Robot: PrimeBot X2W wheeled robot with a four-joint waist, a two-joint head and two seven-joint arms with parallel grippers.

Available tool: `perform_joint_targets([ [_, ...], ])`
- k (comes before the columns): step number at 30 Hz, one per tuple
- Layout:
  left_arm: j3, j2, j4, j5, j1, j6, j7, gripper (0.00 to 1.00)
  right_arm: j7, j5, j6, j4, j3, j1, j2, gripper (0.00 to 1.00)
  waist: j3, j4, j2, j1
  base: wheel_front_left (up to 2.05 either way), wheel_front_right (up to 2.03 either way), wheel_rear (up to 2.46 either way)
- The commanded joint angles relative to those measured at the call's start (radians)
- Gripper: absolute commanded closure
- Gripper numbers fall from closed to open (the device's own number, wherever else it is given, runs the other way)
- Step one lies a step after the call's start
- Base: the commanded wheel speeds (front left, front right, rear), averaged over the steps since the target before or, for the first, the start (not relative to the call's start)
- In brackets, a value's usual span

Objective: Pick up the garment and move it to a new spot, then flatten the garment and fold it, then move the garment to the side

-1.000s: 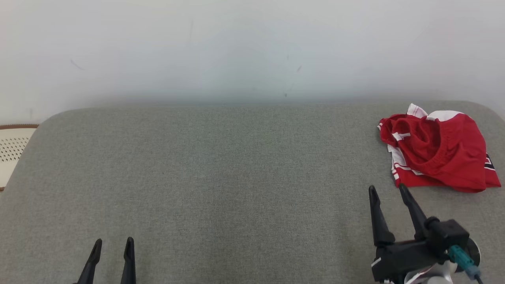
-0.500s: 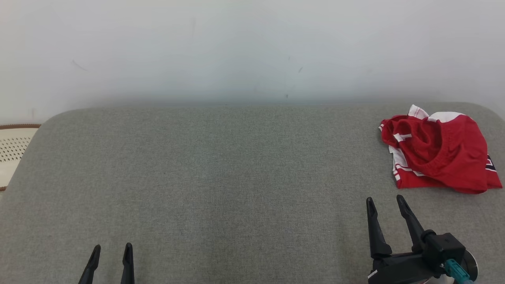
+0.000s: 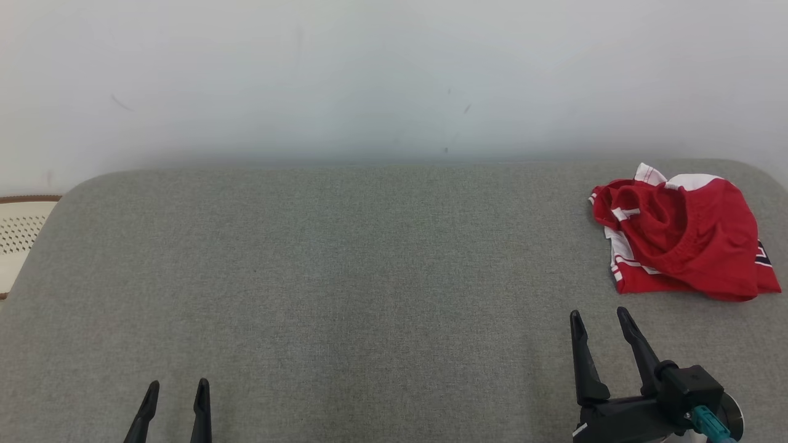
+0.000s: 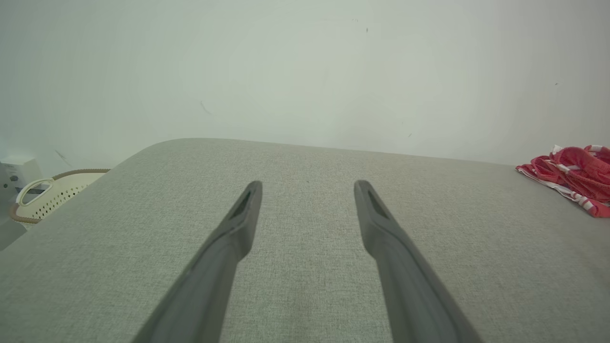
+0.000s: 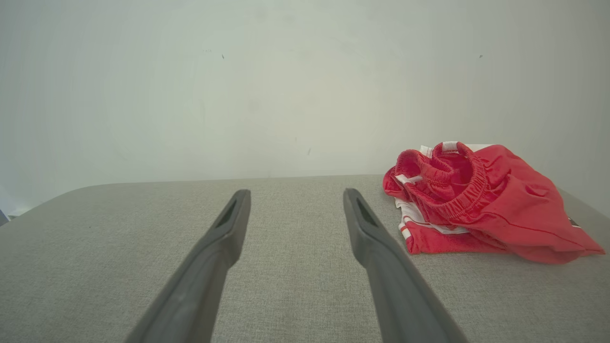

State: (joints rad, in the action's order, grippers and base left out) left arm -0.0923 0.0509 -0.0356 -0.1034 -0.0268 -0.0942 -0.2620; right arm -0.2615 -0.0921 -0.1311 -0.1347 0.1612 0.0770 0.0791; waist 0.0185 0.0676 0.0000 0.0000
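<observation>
The garment (image 3: 683, 237) is a red piece with white trim, lying folded and bunched at the far right of the grey padded surface (image 3: 345, 271). It also shows in the right wrist view, garment (image 5: 481, 200), and at the right edge of the left wrist view, garment (image 4: 574, 176). My right gripper (image 3: 598, 315) stands open a short way in front of the garment and slightly left of it, touching nothing. My left gripper (image 3: 177, 386) is open at the lower left, far from the garment, with nothing between its fingers.
A pale wall (image 3: 394, 74) rises right behind the padded surface. A cream perforated basket (image 3: 17, 234) with a brown rim sits off the left edge, also seen as the basket (image 4: 52, 193) in the left wrist view.
My right gripper has drawn back toward me, away from the garment, staying open. The left gripper has slid back slightly. The garment has not moved.
</observation>
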Motion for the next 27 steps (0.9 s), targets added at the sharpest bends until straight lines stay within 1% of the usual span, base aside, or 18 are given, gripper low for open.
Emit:
perform_joint_targets([
  [1,0.000,0.000,0.003,0.006,-0.017,0.001,-0.004,0.00,-0.004,0.004,0.001,-0.001,-0.001,-0.006,-0.002,0.00,0.000,-0.001,0.0000,0.0000,0.00,0.00,0.00],
  [6,0.002,0.000,0.004,0.003,-0.012,-0.002,-0.004,0.00,-0.004,0.003,0.001,-0.003,-0.001,-0.006,-0.003,0.00,0.000,-0.002,0.0000,0.0000,0.00,0.00,0.00],
  [7,0.004,0.000,0.002,0.000,-0.004,-0.001,0.000,1.00,0.000,0.000,0.000,-0.005,-0.001,0.000,-0.001,1.00,0.000,-0.002,0.0000,0.0000,0.00,0.00,0.00],
  [12,0.004,-0.007,-0.043,-0.012,-0.011,-0.001,0.010,1.00,0.008,-0.014,0.000,-0.044,0.000,-0.033,-0.001,1.00,0.000,-0.003,0.0000,0.0000,0.00,0.00,0.00],
  [15,-0.006,-0.006,-0.053,-0.096,-0.003,-0.003,0.034,1.00,0.025,-0.105,0.000,-0.046,-0.007,-0.030,0.002,1.00,-0.001,-0.005,0.0000,0.0000,0.00,0.00,0.00],
  [16,-0.006,-0.006,-0.053,-0.096,-0.003,-0.003,0.034,1.00,0.025,-0.105,0.000,-0.046,-0.007,-0.030,0.002,1.00,-0.001,-0.005,0.0000,0.0000,0.00,0.00,0.00],
  [18,-0.007,-0.006,-0.053,-0.158,-0.003,-0.005,0.046,1.00,0.039,-0.171,0.000,-0.050,-0.013,-0.025,0.004,1.00,-0.001,-0.006,0.0000,0.0000,0.00,0.00,0.00],
  [27,-0.008,-0.005,-0.052,-0.330,-0.005,-0.009,0.077,1.00,0.077,-0.350,0.000,-0.061,-0.029,-0.012,0.008,1.00,-0.003,-0.011,0.0000,0.0000,0.00,0.00,0.00],
])
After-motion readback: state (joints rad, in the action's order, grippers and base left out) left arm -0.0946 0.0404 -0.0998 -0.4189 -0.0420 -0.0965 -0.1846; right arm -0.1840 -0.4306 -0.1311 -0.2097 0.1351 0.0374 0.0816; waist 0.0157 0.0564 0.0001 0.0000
